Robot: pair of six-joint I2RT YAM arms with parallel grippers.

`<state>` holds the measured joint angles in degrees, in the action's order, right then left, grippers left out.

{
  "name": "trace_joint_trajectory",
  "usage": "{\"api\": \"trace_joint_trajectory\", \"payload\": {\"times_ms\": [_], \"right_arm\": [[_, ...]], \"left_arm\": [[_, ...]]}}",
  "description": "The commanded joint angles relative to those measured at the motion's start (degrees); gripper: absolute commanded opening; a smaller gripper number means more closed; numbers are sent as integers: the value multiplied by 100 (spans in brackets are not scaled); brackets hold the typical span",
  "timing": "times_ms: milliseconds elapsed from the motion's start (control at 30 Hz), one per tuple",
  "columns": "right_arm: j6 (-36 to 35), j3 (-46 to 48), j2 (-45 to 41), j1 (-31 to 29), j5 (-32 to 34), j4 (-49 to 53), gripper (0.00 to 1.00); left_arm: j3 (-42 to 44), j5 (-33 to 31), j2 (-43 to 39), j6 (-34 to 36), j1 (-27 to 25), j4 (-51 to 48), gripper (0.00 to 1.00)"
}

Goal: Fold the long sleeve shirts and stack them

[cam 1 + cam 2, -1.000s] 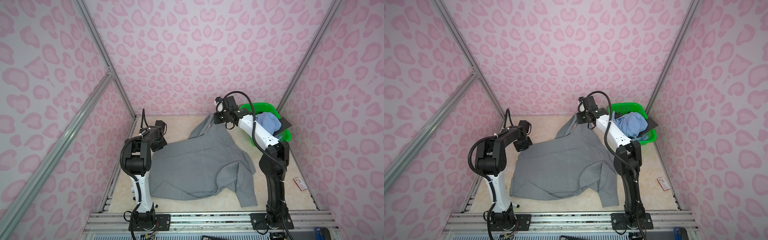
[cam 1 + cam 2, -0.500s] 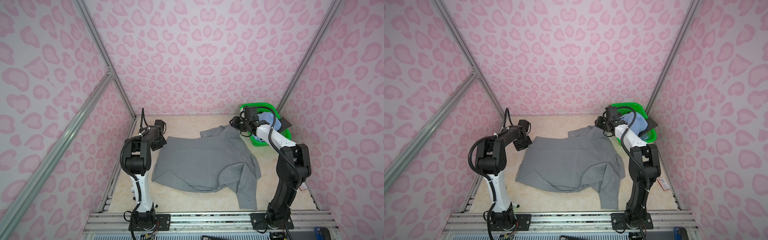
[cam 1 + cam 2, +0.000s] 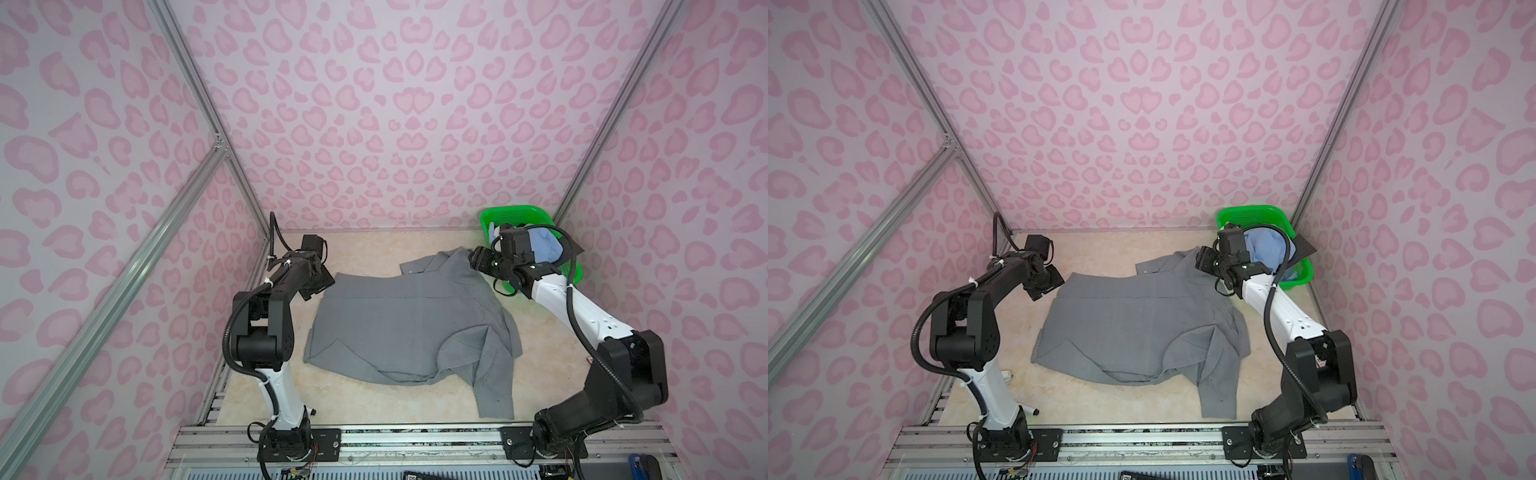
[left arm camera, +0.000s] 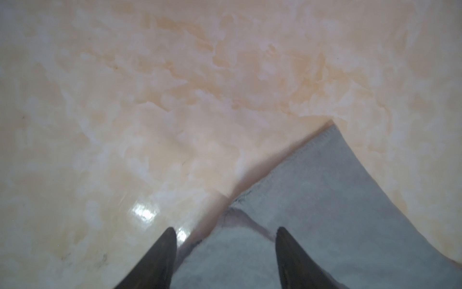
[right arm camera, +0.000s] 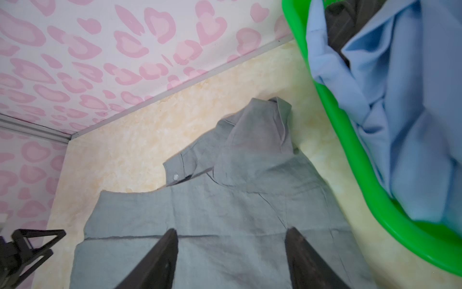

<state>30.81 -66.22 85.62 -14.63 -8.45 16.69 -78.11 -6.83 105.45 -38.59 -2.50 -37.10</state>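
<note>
A mid-grey long sleeve shirt lies spread on the table, collar toward the right and one sleeve trailing to the front right. My left gripper stands open low over the shirt's back left corner, holding nothing. My right gripper hangs open well above the shirt's back right shoulder, its fingers apart from the cloth. A light blue shirt and a dark charcoal one lie bunched in the basket.
A green plastic basket stands in the back right corner, close beside my right wrist. Pink patterned walls close in three sides. A metal rail with both arm bases runs along the front.
My right gripper let go of the back sleeve it held up and moved right toward the basket. The shirt dropped flat. My left gripper opened in place.
</note>
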Motion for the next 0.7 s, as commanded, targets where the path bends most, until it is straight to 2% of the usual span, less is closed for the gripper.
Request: {"api": "trace_joint_trajectory", "payload": {"times_ms": [0, 167, 267, 467, 533, 667], "right_arm": [[-15, 718, -642, -200, 74, 419, 70], [77, 1498, -2013, -694, 549, 1303, 73], [133, 1717, -2687, -1050, 897, 1932, 73], [447, 2305, -3739, -1399, 1272, 2363, 73], [504, 2412, -3925, -1402, 1323, 2442, 73], [544, 2593, -4075, -1454, 1322, 2478, 73]], "left_arm": [[741, 471, -824, -509, 4, 20, 70], [2126, 771, -2144, -771, -38, 50, 70], [2605, 685, -2479, -735, -111, -76, 70], [2547, 383, -2053, -513, -747, -368, 68], [2491, 335, -1913, -501, -998, -406, 68], [2311, -148, -1588, -333, -1302, -560, 66]]}}
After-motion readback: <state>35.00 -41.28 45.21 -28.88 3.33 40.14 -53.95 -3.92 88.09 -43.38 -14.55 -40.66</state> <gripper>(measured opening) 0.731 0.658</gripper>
